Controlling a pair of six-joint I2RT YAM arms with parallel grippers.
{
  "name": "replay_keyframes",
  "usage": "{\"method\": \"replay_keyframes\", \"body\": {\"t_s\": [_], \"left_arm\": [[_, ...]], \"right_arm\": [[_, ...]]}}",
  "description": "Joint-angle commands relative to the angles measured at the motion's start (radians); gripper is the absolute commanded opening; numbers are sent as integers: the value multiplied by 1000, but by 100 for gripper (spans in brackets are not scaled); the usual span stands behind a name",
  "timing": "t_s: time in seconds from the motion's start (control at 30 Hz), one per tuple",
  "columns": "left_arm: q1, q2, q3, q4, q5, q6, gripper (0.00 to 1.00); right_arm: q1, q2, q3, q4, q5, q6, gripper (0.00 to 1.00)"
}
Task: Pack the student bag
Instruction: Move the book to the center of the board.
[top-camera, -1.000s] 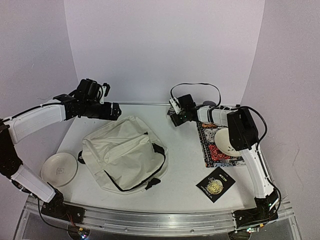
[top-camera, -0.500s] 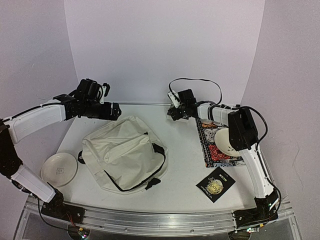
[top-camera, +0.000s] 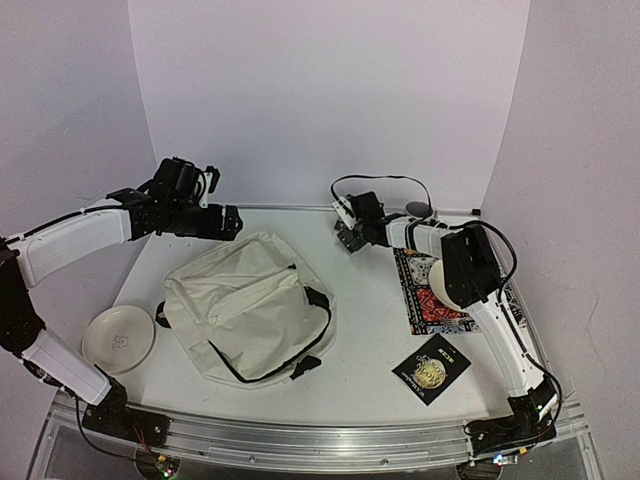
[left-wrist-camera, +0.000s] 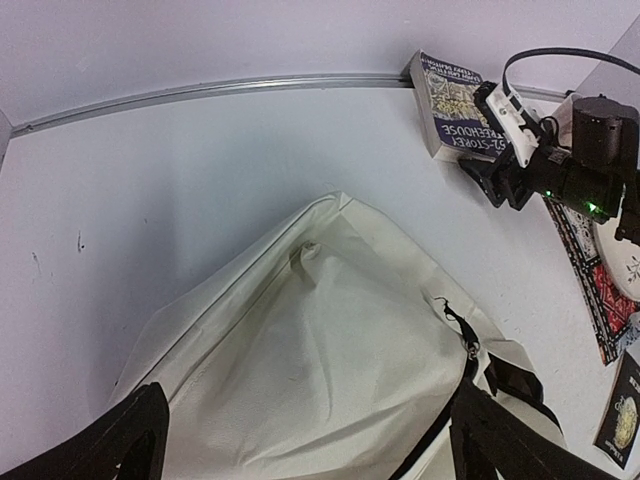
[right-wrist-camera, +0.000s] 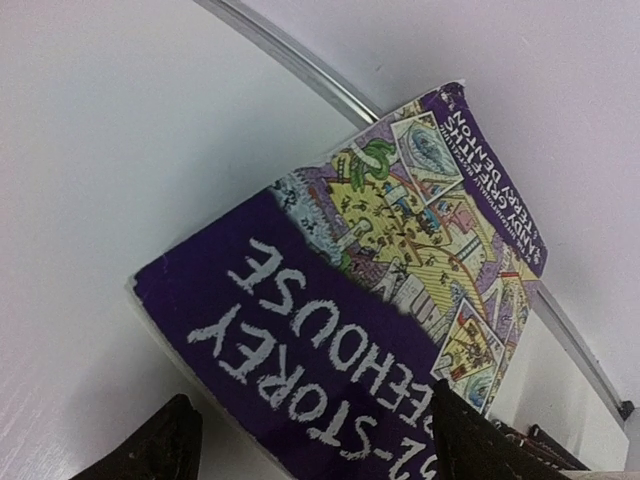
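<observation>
The cream student bag (top-camera: 245, 305) lies zipped and slumped at centre-left of the table. It fills the lower left wrist view (left-wrist-camera: 320, 360). My left gripper (top-camera: 228, 222) hovers over the bag's back edge, jaws wide open and empty (left-wrist-camera: 310, 450). A purple book titled "52-Storey Treehouse" (right-wrist-camera: 370, 290) lies flat by the back wall and shows in the left wrist view (left-wrist-camera: 450, 100). My right gripper (top-camera: 347, 238) is just over the book's near end, open, with a finger on each side (right-wrist-camera: 315, 450).
A patterned red-blue mat (top-camera: 432, 300) with a white plate (top-camera: 448, 285) on it lies at the right. A black book with a gold emblem (top-camera: 431, 367) lies at the front right. A white plate (top-camera: 118, 337) sits at the front left. A metal rail (left-wrist-camera: 200, 92) runs along the back edge.
My right gripper has shifted a little left and lower, turning its wrist. The left arm and the bag have not moved.
</observation>
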Motion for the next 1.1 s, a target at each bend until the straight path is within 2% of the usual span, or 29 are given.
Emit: {"method": "replay_keyframes", "body": {"t_s": [0.0,0.33,0.5,0.67,1.07], "left_arm": [[5,-6,0,2,-7,-12,99],[5,-1,4,2,-1,-15,99],[5,-4,3,2,-1,-15,99],[6,-4,2,2,0,-15,99],[5,2,0,2,-1,-17,99]], "right_arm": [[-11,9,61,-15,84,13,73],[-38,-43,29,-16,11,79,54],[-48,-67,10,-15,-10,117,49],[-49,-90,2,-2,7,124,49],[-49,-103,-19,90,126,0,63]]}}
